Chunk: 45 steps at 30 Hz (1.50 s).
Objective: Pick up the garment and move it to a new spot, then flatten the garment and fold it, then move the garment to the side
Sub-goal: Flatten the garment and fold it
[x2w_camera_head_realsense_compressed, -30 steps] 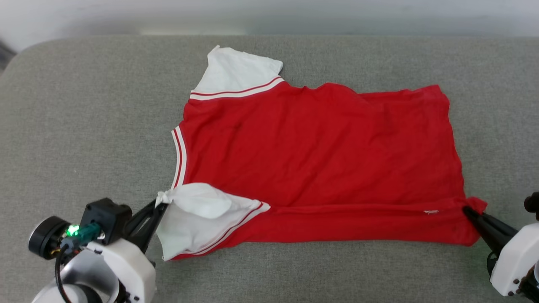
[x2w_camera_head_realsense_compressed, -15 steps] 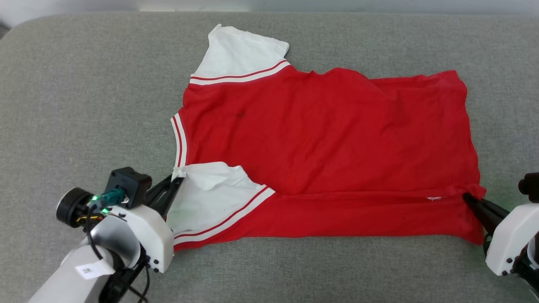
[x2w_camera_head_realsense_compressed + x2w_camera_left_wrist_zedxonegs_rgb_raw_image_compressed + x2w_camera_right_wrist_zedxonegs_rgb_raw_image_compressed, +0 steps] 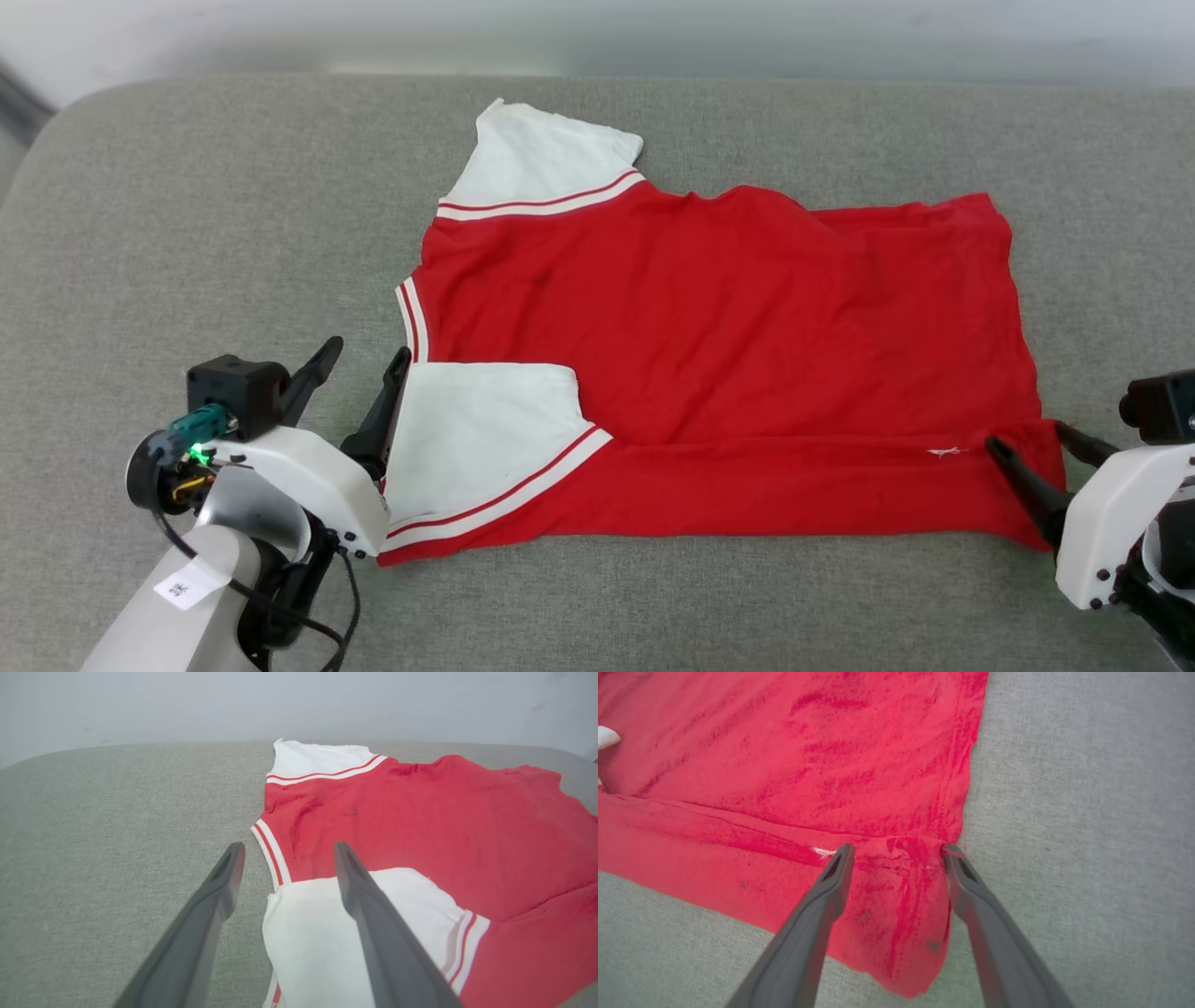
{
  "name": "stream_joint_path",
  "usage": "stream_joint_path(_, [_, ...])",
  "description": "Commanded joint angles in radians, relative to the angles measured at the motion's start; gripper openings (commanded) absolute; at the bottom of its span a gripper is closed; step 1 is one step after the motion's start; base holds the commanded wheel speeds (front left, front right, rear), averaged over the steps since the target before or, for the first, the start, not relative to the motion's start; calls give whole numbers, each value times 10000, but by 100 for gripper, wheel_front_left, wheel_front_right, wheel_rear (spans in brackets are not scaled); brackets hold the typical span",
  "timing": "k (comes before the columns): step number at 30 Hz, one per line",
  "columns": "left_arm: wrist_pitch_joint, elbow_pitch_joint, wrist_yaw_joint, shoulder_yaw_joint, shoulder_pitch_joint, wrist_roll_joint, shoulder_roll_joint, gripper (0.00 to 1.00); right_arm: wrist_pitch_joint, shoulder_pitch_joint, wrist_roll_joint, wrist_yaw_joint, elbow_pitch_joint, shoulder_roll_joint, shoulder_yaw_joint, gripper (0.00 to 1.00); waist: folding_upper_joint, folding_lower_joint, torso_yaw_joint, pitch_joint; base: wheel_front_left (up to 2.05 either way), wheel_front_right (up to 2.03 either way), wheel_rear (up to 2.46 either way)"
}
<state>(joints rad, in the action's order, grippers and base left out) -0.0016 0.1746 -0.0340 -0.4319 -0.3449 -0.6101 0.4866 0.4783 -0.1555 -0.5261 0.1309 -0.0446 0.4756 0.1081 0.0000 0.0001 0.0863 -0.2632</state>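
The garment (image 3: 719, 373) lies on the grey cushion (image 3: 187, 233), near edge folded over, the left gripper (image 3: 367, 348) gaping empty at its white sleeve (image 3: 476, 420) and the right gripper (image 3: 1029, 436) gaping empty over the hem corner (image 3: 1027, 499) (light, limp cloth, probably best pinched at those corners).

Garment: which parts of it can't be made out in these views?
Head view: underside of the garment, hidden by its own cloth; also whatever lies under the folded near strip.
Left wrist view: hem end, cut off by the right edge; the left gripper covers part of the near sleeve.
Right wrist view: collar end, cut off left and top.
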Motion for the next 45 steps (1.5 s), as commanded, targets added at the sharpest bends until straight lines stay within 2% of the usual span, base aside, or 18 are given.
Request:
stream_joint_path(1, [-218, -150, -179, 271, 266, -284, -172, 100, 239, 167, -50, -4, 112, -264, -150, 100, 0, -1, 17, 233, 0, 0, 0])
stream_joint_path(3, [-253, -319, -343, 438, 493, -425, -133, 100, 569, 243, -129, -4, 281, -498, -406, 100, 0, -1, 16, 378, 0, 0, 0])
stream_joint_path(7, [21, -824, -911, 612, 987, -430, 41, 100, 1324, 539, 482, -4, 631, -825, -964, 100, 0, -1, 35, 556, 0, 0, 0])
stream_joint_path(14, [1753, -2324, -2227, 539, 2438, -533, 622, 100, 2639, 1034, 1597, -2, 1711, -1990, -2217, 100, 0, -1, -52, 619, 0, 0, 0])
stream_joint_path(20, [3017, -3522, -2864, 230, 3246, -706, 877, 100, 3958, 1510, 2145, -2, 2692, -3108, -3096, 100, 0, -1, -136, 427, 0, 0, 0])
stream_joint_path(26, [3620, -3778, -3034, 32, 3329, -655, 1057, 100, 4365, 1593, 2398, -2, 3231, -3484, -3250, 100, 0, -1, -234, 198, 0, 0, 0])
stream_joint_path(31, [3761, -3375, -3253, 54, 3166, -678, 953, 100, 4469, 1541, 2416, -4, 3522, -3587, -3147, 100, 0, -1, -344, -34, 0, 0, 0])
stream_joint_path(39, [3818, -2356, -3073, -123, 2939, -809, 740, 100, 4270, 1107, 2367, -2, 3755, -3434, -3006, 100, 0, -1, -520, -466, 0, 0, 0])
stream_joint_path(42, [4055, -1842, -2836, -391, 2934, -967, 571, 100, 4338, 1142, 2425, -4, 3882, -3328, -3005, 100, 0, -1, -541, -588, 0, 0, 0])
stream_joint_path(43, [4143, -1689, -2723, -484, 2954, -1055, 504, 95, 4348, 1158, 2484, -4, 3914, -3294, -2999, 100, 0, -1, -540, -601, 0, 0, 0])
stream_joint_path(44, [4218, -1547, -2622, -586, 2947, -1120, 425, 45, 4370, 1177, 2512, -2, 3955, -3272, -2981, 100, 0, -1, -533, -603, 0, 0, 0])
stream_joint_path(45, [4258, -1418, -2508, -665, 2948, -1192, 354, 0, 4420, 1204, 2517, -2, 3989, -3241, -2970, 100, 0, -1, -519, -590, 0, 0, 0])
